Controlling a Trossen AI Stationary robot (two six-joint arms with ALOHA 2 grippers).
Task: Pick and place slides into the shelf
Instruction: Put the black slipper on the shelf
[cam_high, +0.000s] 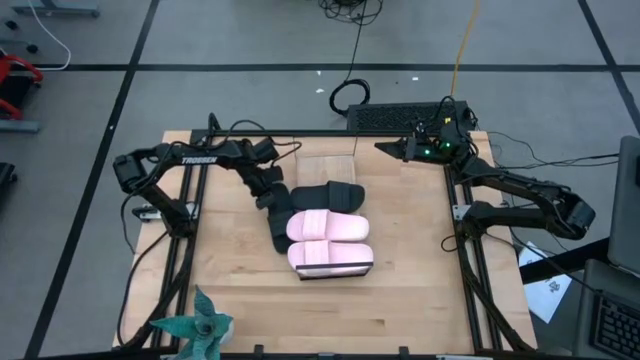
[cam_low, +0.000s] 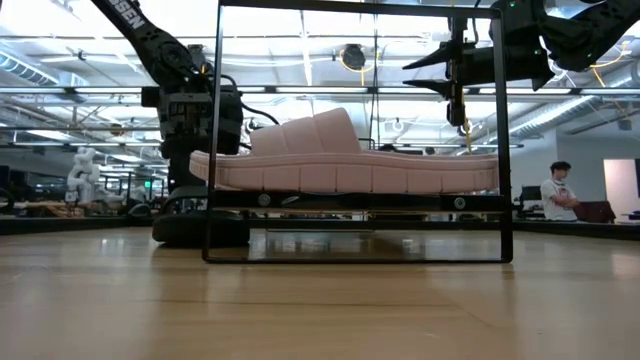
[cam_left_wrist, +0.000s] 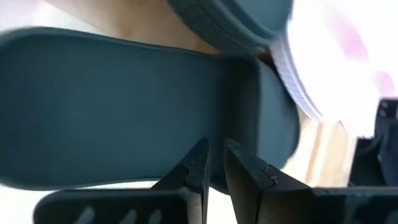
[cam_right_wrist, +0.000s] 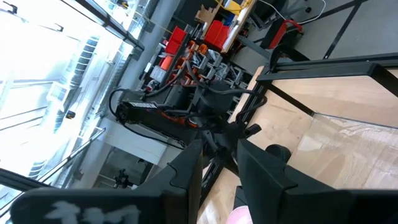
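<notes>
Two pale pink slides (cam_high: 328, 226) (cam_high: 330, 257) lie side by side on the shelf (cam_high: 335, 273). In the low view the near pink slide (cam_low: 340, 160) rests sole-down on the shelf's dark rail (cam_low: 360, 201). One black slide (cam_high: 325, 195) lies just beyond the pink pair. The other black slide (cam_high: 278, 232) lies on the table at their left end. My left gripper (cam_high: 270, 200) points down over it, its fingers (cam_left_wrist: 199, 171) almost together above the slide's broad dark face (cam_left_wrist: 124, 106). My right gripper (cam_high: 385, 148) is open and hangs high over the far right corner. My left gripper comes from above at the long edge of the black slide (cam_left_wrist: 155, 177), which lies flat on the table. Whether the fingertips touch it I cannot tell.
A pale panel (cam_high: 325, 165) lies on the table beyond the slides. A teal plant-like figure (cam_high: 200, 325) stands at the near left edge, and a black box (cam_high: 395, 117) sits at the far edge. Bare wood (cam_high: 400, 310) lies near and right. A person (cam_low: 555, 190) is in the room behind.
</notes>
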